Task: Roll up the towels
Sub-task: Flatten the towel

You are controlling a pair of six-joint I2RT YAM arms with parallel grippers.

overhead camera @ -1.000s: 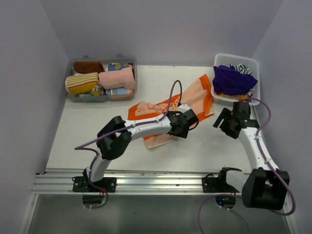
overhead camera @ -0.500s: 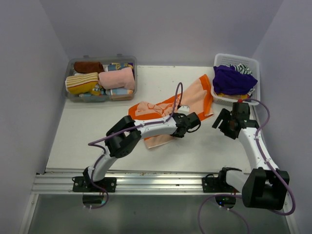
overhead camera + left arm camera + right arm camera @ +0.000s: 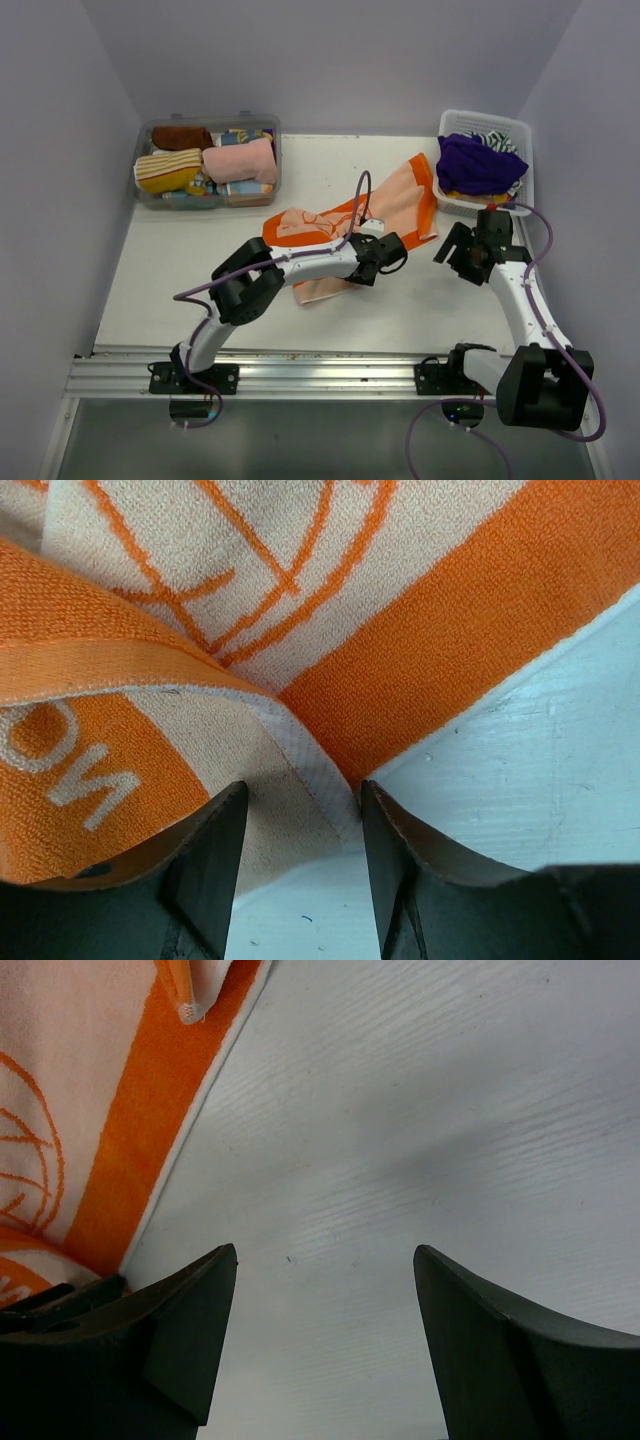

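1. Orange-and-cream towel (image 3: 400, 205) crumpled mid-table (image 3: 180, 270), stretching toward the back right corner.
2. Left gripper (image 3: 303, 800) half-parted astride its folded near corner; grip unclear.
3. Right gripper (image 3: 325, 1260) spread wide, empty, just beside the right edge.
4. Probably best flattened before rolling.

From overhead, the white left arm (image 3: 310, 263) crosses the orange-and-cream cartoon-print terry towel (image 3: 405, 200), hiding its middle and the left gripper (image 3: 303, 815) fingertips from you. Both wrist views cut that towel off at their top and left edges. Right of it, the striped towel (image 3: 497, 141) lies mostly buried under the purple towel (image 3: 478, 163).
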